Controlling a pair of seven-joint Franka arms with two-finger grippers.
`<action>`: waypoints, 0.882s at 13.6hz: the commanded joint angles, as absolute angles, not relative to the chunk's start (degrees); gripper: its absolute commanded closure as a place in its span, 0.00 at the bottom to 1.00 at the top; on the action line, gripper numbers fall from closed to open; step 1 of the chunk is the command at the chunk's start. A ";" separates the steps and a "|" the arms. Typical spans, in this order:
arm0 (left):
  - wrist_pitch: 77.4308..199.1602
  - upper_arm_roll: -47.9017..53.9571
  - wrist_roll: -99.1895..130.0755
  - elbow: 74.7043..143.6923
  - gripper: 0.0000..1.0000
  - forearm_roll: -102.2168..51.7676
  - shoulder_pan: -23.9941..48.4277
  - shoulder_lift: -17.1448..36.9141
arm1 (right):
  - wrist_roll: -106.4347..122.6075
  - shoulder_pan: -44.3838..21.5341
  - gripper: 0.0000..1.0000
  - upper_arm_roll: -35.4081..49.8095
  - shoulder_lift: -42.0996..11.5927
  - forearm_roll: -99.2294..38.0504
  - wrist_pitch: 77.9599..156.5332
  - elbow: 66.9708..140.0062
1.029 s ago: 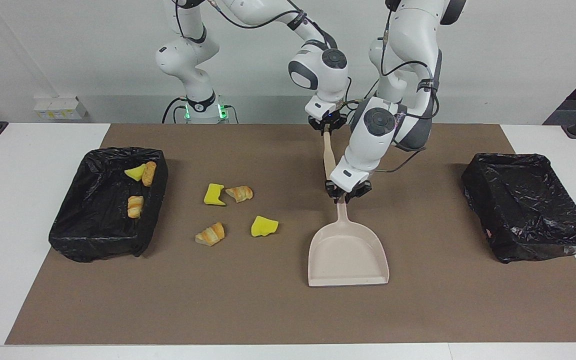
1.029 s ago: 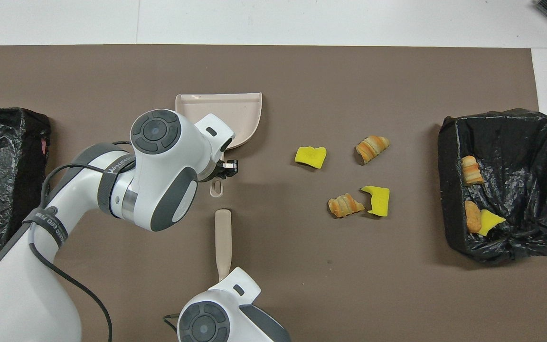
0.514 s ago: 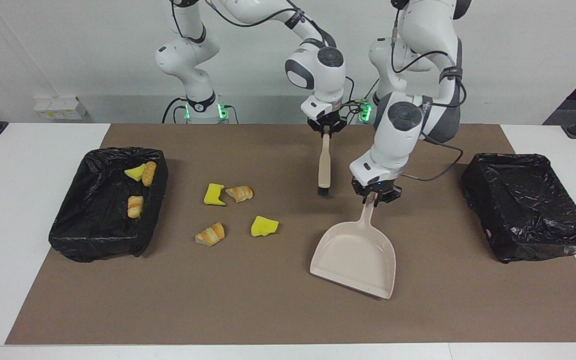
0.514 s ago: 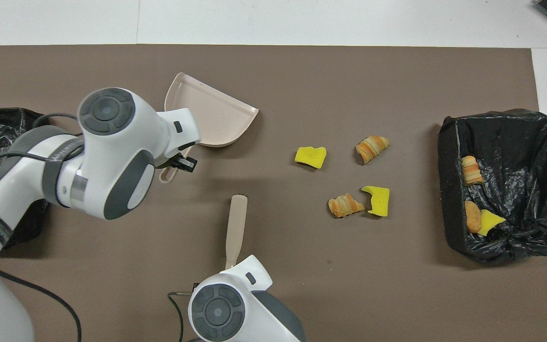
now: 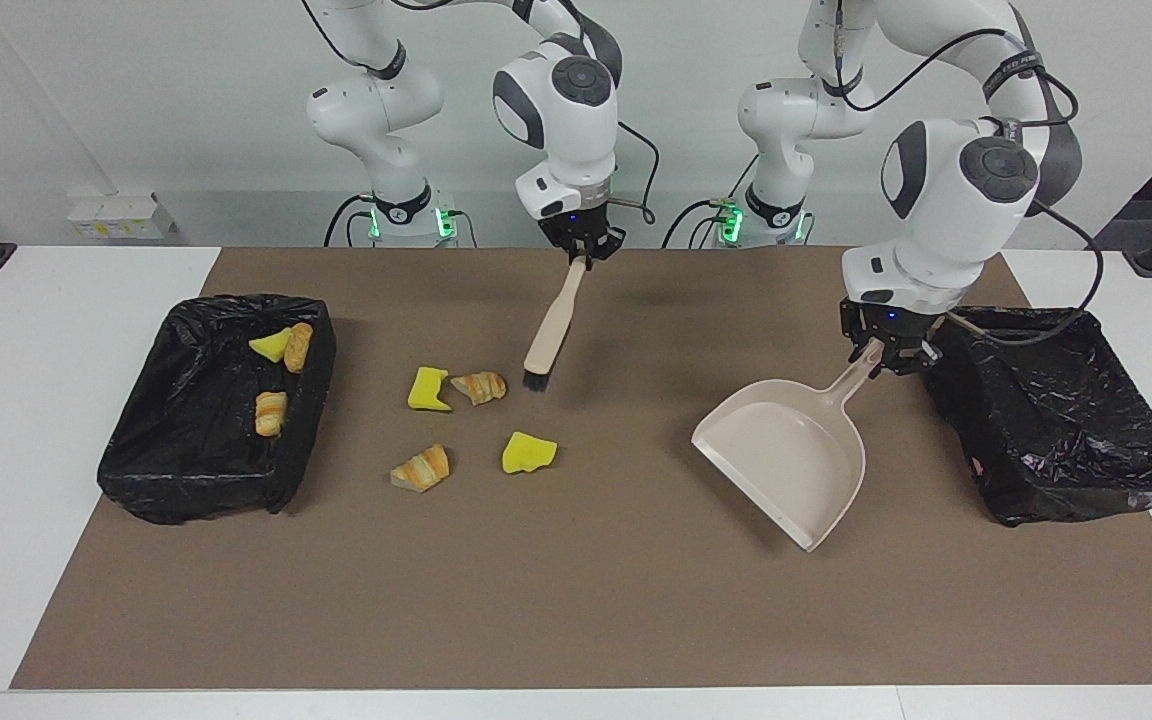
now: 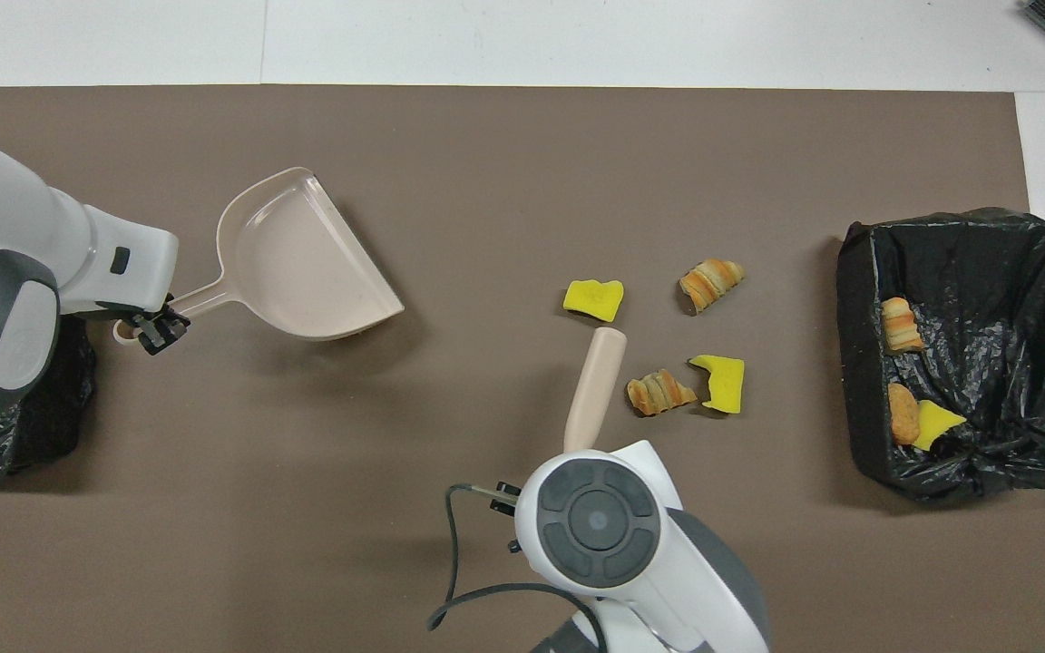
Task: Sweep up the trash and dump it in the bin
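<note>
Over the mat's [image 5: 576, 620] middle, the right end effector [image 5: 581, 250] is clenched on a brush [image 5: 548, 330] handle; the brush slants down, bristles just beside the loose trash [image 5: 476, 420]. The left end effector [image 5: 884, 352] grips the dustpan [image 5: 786, 455] handle beside the empty bin [image 5: 1056, 420]; whether the pan's lip touches the mat is unclear. Overhead, the right arm hides its own end effector, and the empty bin is mostly hidden by the left arm. Four pieces lie loose on the mat: two yellow, two bread. The other bin [image 5: 196, 480], at the right arm's end, holds three pieces. Bare mat lies between pan and trash, and on toward the counter [image 5: 36, 400] edge.
</note>
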State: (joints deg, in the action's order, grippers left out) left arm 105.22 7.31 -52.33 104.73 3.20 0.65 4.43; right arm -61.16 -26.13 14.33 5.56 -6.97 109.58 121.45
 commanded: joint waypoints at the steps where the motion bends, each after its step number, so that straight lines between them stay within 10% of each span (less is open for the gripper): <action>1: 104.32 8.00 -60.63 110.01 1.00 3.78 0.00 0.46 | -60.65 -21.81 1.00 14.85 12.38 -7.65 110.39 130.67; 12: 123.31 8.17 -48.61 129.81 1.00 3.43 8.17 -2.55 | -46.40 -7.21 1.00 15.12 12.49 -2.46 108.71 138.25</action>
State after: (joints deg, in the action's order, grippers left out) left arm 121.85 8.77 -49.40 127.31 3.17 7.48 -1.35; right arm -47.44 -7.65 14.32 11.00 -3.22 107.97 136.52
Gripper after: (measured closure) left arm 0.678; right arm 0.740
